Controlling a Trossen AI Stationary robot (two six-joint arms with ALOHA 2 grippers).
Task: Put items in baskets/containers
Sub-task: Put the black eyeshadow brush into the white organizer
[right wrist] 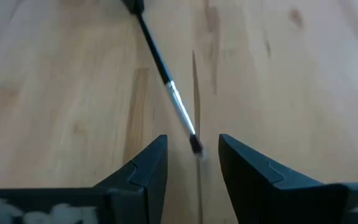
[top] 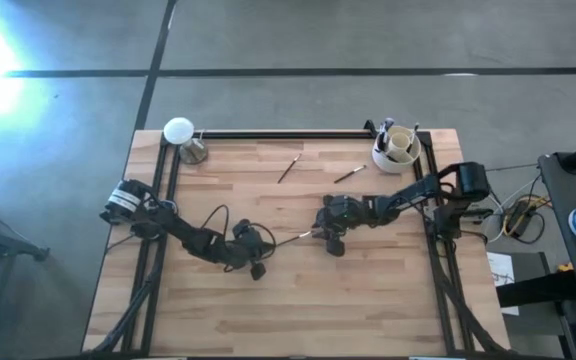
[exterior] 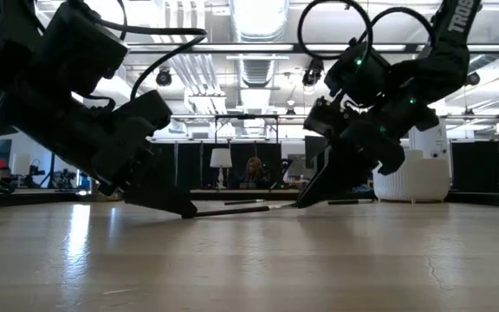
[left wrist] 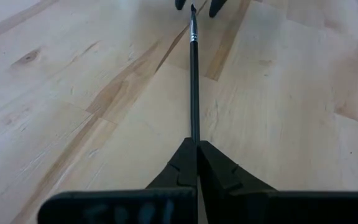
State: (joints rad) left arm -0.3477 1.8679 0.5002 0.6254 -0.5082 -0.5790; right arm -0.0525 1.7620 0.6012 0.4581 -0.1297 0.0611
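A thin dark-handled brush (left wrist: 193, 74) with a silver ferrule lies near the table's middle, its bristle tip (right wrist: 196, 146) pointing toward the table's right edge. My left gripper (left wrist: 196, 148) is shut on its handle end. My right gripper (right wrist: 193, 152) is open. Its two fingers stand on either side of the bristle tip without touching it. The cream-white cup (top: 396, 148) stands at the far right corner with several brushes upright in it. Two more brushes (top: 288, 168) (top: 350, 174) lie flat on the wood to the left of the cup. My left gripper pinches the free end of the brush's dark handle (left wrist: 194, 134) between its two fingertips. The fingers slant down from the table's left and lie along the brush. The brush sticks out almost level, just over the wood; whether its tip rests on the table I cannot tell.
A flat white disc on a brass-coloured stand (top: 180, 133) sits at the far left corner. A black frame rail (top: 288, 134) runs along the table's far edge. Bare wood (top: 298, 310) spreads across the near half of the table.
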